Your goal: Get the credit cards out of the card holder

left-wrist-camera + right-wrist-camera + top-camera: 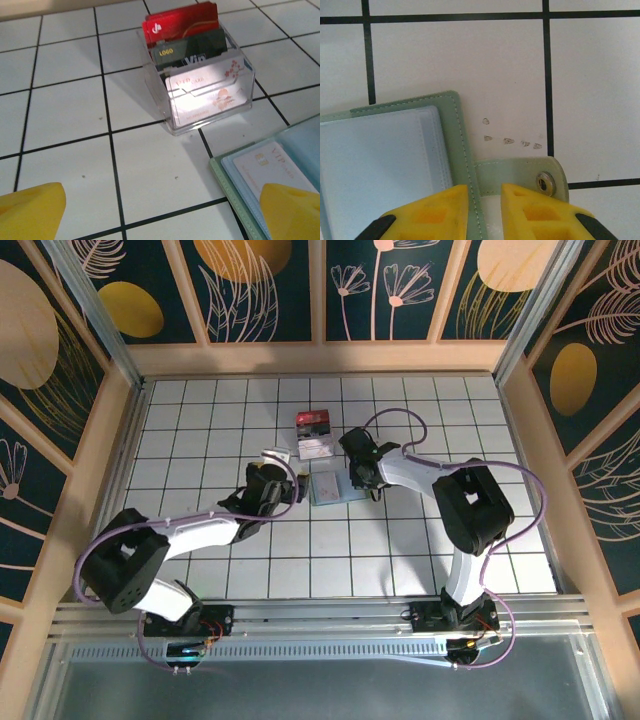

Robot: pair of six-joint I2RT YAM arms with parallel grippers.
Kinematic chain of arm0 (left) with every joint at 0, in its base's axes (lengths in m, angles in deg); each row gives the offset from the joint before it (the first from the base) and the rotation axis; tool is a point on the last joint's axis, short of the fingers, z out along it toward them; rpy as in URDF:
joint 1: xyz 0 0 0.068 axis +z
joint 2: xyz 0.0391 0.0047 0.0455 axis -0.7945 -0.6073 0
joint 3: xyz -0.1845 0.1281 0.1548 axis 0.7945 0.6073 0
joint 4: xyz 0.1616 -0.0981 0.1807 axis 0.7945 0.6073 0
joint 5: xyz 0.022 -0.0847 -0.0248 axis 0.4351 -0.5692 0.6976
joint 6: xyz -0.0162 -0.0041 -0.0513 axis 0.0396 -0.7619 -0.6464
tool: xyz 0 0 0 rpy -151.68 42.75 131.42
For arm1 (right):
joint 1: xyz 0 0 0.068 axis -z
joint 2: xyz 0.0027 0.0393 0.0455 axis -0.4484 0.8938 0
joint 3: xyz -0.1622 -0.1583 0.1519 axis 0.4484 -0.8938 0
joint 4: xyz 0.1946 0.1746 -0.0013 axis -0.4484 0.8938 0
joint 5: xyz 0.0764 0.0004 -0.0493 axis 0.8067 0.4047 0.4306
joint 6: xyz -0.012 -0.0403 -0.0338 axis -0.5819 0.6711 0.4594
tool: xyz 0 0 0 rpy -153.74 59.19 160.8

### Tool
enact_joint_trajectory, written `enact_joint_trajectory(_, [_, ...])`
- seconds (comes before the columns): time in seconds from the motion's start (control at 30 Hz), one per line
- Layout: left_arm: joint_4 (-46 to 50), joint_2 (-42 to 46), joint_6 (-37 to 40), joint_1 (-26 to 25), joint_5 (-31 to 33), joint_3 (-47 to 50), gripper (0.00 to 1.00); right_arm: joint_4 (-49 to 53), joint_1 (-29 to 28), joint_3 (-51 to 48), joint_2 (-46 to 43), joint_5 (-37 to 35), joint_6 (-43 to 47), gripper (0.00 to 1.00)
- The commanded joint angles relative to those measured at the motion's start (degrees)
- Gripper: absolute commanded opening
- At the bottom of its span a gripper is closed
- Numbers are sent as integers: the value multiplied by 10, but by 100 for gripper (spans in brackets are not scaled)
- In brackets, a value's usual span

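The right hand (484, 194), narrowed, is poised at the card holder's edge, so the wide-open left hand (160, 209) probably next pinches the sleeved credit card (270, 167).

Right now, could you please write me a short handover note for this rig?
Left pincer: open, empty, near the clear box.
Right pincer: part open at the edge of the card holder by its snap strap.
Holder lies open on the table; red, dark and white cards stand in the box.
Left to do: a white VIP card sits in a holder sleeve.
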State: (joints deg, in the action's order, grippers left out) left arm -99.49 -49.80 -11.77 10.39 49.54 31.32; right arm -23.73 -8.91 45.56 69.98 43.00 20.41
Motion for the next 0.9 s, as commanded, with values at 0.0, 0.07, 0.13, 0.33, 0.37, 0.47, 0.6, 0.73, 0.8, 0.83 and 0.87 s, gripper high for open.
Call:
enact_joint_trajectory(0.0, [-23, -25, 3, -6, -9, -21, 99, -3, 2, 3, -1, 2, 5, 24])
enact_joint_trajectory(0.07, [-24, -42, 6, -9, -8, -25, 99, 3, 3, 8, -10, 1, 3, 24])
enact_joint_trajectory(0.13, [-24, -56, 10, -13, -5, -32, 99, 10, 2, 13, -22, 1, 3, 24])
enact_joint_trajectory(0.33, [-24, -95, 21, -24, 0, -56, 99, 18, 2, 23, -64, 5, -13, 20])
enact_joint_trajectory(0.37, [-23, -100, 21, -25, 3, -58, 99, 16, 1, 24, -71, 7, -16, 20])
enact_joint_trajectory(0.47, [-16, -115, 11, -25, 21, -63, 99, 5, 2, 24, -91, 27, -24, 20])
enact_joint_trajectory(0.6, [-9, -135, -11, -24, 34, -67, 99, -18, 1, 21, -100, 71, -31, 20])
enact_joint_trajectory(0.73, [-7, -152, -30, -24, 38, -73, 99, -41, 1, 21, -87, 126, -35, 19])
enact_joint_trajectory(0.8, [-3, -159, -36, -24, 37, -78, 99, -55, 1, 19, -77, 151, -38, 18])
enact_joint_trajectory(0.83, [-1, -164, -38, -24, 37, -81, 99, -62, 1, 19, -72, 164, -39, 18])
enact_joint_trajectory(0.87, [3, -169, -41, -24, 37, -84, 99, -68, 1, 18, -67, 178, -41, 18])
